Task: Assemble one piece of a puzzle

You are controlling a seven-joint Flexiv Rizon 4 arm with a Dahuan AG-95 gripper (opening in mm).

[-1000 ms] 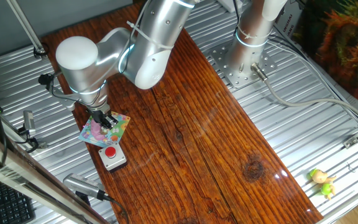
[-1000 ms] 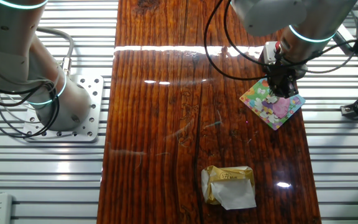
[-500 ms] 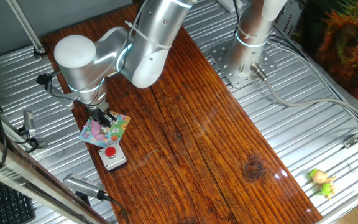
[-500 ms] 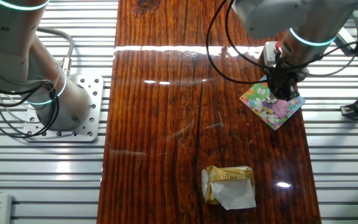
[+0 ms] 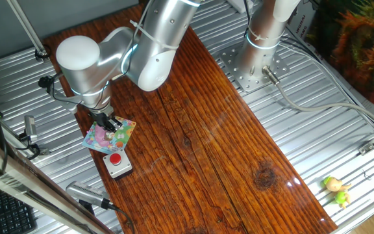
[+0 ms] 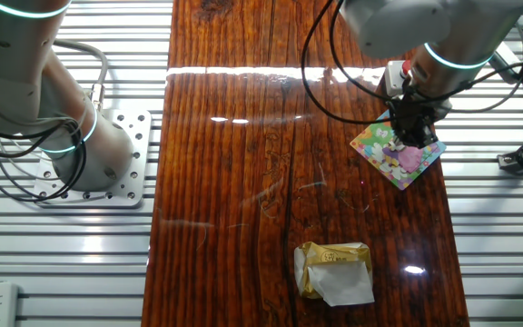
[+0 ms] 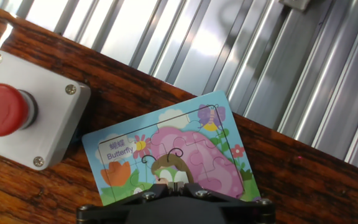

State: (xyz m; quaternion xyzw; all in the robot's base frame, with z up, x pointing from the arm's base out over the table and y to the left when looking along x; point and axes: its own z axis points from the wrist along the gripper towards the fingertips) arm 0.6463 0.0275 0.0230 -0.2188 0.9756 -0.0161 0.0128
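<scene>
The puzzle [image 5: 101, 138] is a small pastel square board lying on the wooden table near its left edge. It also shows in the other fixed view as the puzzle [image 6: 409, 158], and in the hand view as the puzzle [image 7: 179, 149], with a pink shape and the word Butterfly. My gripper [image 5: 113, 125] stands directly over the board, fingertips down at its surface. From the other side the gripper [image 6: 410, 136] covers the board's upper middle. In the hand view the gripper [image 7: 177, 185] has its fingers pressed together, and nothing shows between them.
A grey box with a red button [image 5: 116, 162] sits right next to the puzzle; the same box [image 7: 18, 116] fills the hand view's left. A yellow-and-white block [image 6: 334, 272] lies nearer the table's middle. The arm's base plate [image 5: 249, 67] stands beside the wood on ribbed metal.
The arm has drifted very slightly to the left over the puzzle. The fingers stay down at the board, and the board has not moved.
</scene>
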